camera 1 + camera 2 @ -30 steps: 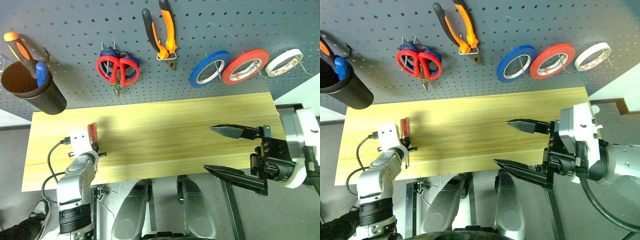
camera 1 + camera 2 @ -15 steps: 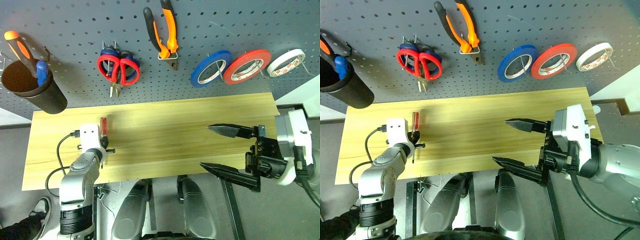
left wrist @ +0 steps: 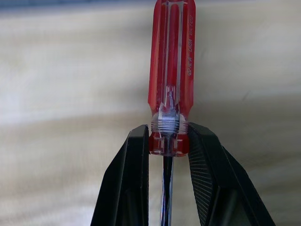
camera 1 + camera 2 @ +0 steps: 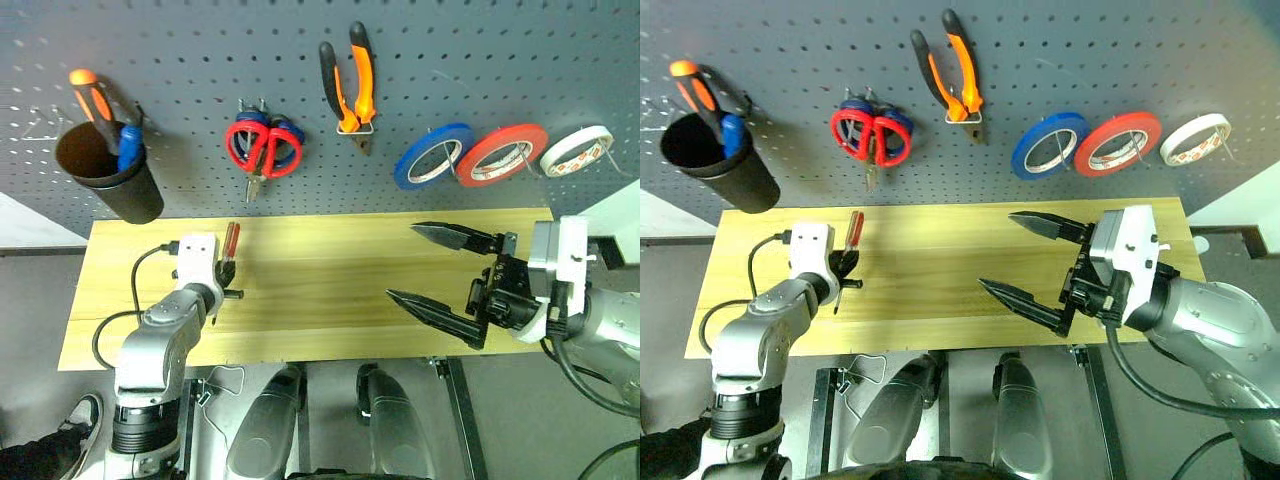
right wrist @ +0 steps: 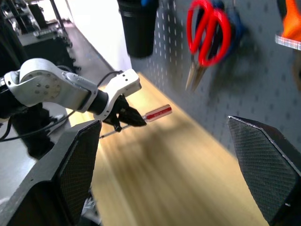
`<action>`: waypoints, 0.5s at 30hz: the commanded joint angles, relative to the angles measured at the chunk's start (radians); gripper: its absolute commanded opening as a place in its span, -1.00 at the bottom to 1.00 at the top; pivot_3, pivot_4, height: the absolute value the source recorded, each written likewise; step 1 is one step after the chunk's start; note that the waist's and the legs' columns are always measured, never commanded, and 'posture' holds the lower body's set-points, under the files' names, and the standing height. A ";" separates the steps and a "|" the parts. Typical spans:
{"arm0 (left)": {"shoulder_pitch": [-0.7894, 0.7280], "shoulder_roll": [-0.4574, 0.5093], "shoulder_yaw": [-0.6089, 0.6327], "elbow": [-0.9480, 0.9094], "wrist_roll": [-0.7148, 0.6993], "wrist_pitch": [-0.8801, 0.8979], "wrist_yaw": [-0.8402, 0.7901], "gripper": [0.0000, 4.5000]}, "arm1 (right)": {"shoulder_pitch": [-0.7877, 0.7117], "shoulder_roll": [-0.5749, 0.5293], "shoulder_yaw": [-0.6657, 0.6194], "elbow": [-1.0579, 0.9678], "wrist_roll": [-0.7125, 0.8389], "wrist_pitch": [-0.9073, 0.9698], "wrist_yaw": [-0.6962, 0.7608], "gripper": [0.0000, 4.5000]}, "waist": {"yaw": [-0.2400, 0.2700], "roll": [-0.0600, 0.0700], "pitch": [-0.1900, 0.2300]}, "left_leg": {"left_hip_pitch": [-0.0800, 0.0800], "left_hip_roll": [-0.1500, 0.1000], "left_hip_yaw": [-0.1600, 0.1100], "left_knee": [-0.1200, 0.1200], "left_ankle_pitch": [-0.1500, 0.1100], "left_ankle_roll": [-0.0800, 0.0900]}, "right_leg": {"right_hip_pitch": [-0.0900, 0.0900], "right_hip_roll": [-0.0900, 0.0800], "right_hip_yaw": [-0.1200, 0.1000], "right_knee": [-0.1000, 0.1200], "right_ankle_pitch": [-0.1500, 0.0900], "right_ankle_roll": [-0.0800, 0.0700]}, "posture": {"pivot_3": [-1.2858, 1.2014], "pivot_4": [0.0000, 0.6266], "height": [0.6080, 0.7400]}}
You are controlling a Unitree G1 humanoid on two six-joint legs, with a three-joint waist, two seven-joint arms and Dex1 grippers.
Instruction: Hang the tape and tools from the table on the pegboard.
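My left claw (image 3: pixel 167 146) grips the screwdriver (image 3: pixel 171 70); right claw (image 4: pixel 432 268) spread empty. Next: carry it to the black cup (image 4: pixel 112 185).

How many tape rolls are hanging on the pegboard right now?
3, in a row on the pegboard's right side: blue roll, red roll, then white roll farthest right. None looks hidden.

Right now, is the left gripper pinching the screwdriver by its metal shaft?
No. The left gripper clamps the screwdriver at the base of its red handle; the shaft runs free between the fingers.
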 commanded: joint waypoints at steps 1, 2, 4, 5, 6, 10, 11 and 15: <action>-0.029 0.009 -0.052 -0.052 -0.003 -0.023 -0.020 -0.64 | -0.017 0.029 0.001 0.006 -0.068 -0.066 0.015 1.00 | 0.013 0.000 -0.020 | 0.000 0.000 0.000 0.000 0.000 0.000 | 0.000 0.000 0.000 0.000 0.000 0.000 | 0.09 -0.42 0.55; -0.038 0.010 -0.059 -0.039 0.002 -0.037 -0.024 -0.64 | -0.025 0.036 0.012 0.015 -0.085 -0.073 0.017 1.00 | 0.015 0.000 -0.030 | 0.000 0.000 0.000 0.000 0.000 0.000 | 0.000 0.000 0.000 0.000 0.000 0.000 | 0.09 -0.44 0.55; -0.044 0.013 -0.085 -0.038 0.010 -0.055 -0.031 -0.64 | -0.024 0.048 0.014 0.017 -0.108 -0.086 0.021 1.00 | 0.018 0.000 -0.047 | 0.001 0.000 0.000 0.000 0.000 0.000 | 0.001 0.000 0.000 0.000 0.000 0.000 | 0.09 -0.47 0.55; -0.044 0.014 -0.098 -0.039 0.013 -0.061 -0.034 -0.64 | -0.023 0.053 0.014 0.018 -0.118 -0.091 0.022 1.00 | 0.019 0.000 -0.054 | 0.001 0.000 0.000 0.000 0.000 0.000 | 0.001 0.000 0.000 0.000 0.000 0.000 | 0.09 -0.48 0.55; -0.041 0.016 -0.113 -0.040 0.022 -0.076 -0.034 -0.64 | -0.020 0.057 0.012 0.017 -0.125 -0.096 0.023 1.00 | 0.019 0.000 -0.060 | 0.001 0.000 0.000 0.000 0.000 0.000 | 0.001 0.000 0.000 0.000 0.000 0.000 | 0.09 -0.50 0.55; -0.024 0.039 -0.161 -0.038 0.060 -0.153 -0.038 -0.64 | -0.019 0.068 0.011 0.020 -0.152 -0.107 0.025 1.00 | 0.018 0.000 -0.082 | 0.002 0.000 0.000 0.000 0.001 -0.001 | 0.002 0.001 0.000 0.000 0.000 0.000 | 0.09 -0.54 0.55; -0.018 0.043 -0.168 -0.039 0.069 -0.170 -0.036 -0.64 | -0.019 0.070 0.012 0.022 -0.158 -0.109 0.026 1.00 | 0.018 0.001 -0.087 | 0.003 0.000 0.000 0.000 0.001 -0.001 | 0.002 0.001 0.000 0.000 0.000 0.000 | 0.09 -0.55 0.55; 0.063 0.059 -0.186 -0.078 0.130 -0.260 -0.004 -0.64 | -0.016 0.076 0.005 0.029 -0.179 -0.120 0.032 1.00 | 0.014 0.003 -0.107 | 0.004 0.000 0.000 0.000 0.001 -0.001 | 0.003 0.001 0.001 0.000 0.001 0.000 | 0.09 -0.58 0.55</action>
